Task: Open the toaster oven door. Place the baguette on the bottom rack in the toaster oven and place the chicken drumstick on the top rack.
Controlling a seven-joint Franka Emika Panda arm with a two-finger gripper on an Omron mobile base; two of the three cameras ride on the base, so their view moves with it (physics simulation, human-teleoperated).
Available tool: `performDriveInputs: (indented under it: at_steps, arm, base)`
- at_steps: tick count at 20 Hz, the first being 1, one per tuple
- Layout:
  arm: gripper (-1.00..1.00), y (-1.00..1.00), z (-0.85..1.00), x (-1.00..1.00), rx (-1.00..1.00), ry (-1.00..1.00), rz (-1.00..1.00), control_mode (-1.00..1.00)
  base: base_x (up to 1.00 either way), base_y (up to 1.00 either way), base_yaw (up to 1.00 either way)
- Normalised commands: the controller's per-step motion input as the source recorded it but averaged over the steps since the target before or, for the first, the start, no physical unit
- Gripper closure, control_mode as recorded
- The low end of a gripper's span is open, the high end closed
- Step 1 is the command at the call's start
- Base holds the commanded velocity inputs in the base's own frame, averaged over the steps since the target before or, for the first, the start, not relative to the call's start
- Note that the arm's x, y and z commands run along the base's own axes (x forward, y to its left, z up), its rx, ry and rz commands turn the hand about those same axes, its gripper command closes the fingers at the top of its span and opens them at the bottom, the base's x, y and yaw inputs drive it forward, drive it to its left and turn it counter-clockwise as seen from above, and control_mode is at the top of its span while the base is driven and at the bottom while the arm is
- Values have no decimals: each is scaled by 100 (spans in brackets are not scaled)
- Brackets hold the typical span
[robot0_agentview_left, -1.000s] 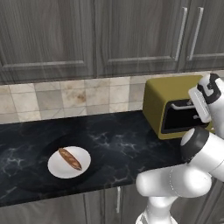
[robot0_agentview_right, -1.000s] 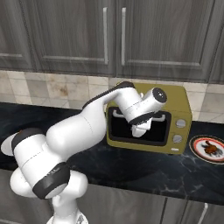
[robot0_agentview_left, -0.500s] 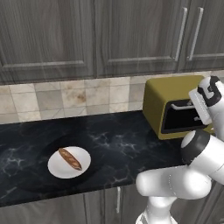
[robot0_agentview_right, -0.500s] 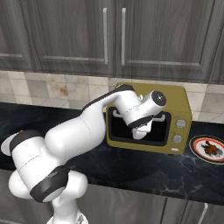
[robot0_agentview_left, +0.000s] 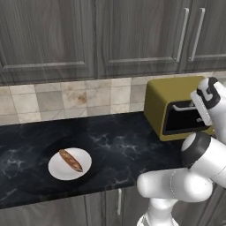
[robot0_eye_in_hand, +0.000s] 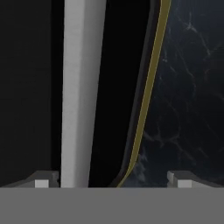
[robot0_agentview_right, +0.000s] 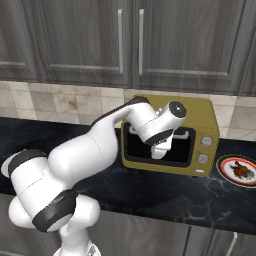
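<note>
Straddling the door's silvery handle (robot0_eye_in_hand: 81, 87), your gripper (robot0_eye_in_hand: 111, 179) has its jaws spread wide, gripping nothing, so the bar sits between them ready for a pull. Your toaster oven (robot0_agentview_right: 170, 135) stands at one o'clock in the right base view, door (robot0_agentview_right: 159, 145) seemingly shut. The baguette (robot0_agentview_left: 70, 160) waits on its plate (robot0_agentview_left: 57, 170) at nine o'clock, the chicken drumstick (robot0_agentview_right: 241, 170) at three.

Even dim light, soft shadows
</note>
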Motion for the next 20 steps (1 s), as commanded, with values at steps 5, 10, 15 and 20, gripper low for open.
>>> performDriveInputs:
  at_steps: [5, 10, 15, 20]
  arm:
    - [-100, 10, -94, -24, -1, 6, -8, -100]
    - [-100, 1, -94, -33, 0, 1, -5, -100]
    - [-100, 0, -94, -45, 0, 1, -3, -100]
    - [-100, 0, -91, -51, 2, 5, -1, -100]
  base:
    - [0, 0, 0]
    - [0, 0, 0]
    - [0, 0, 0]
    - [0, 0, 0]
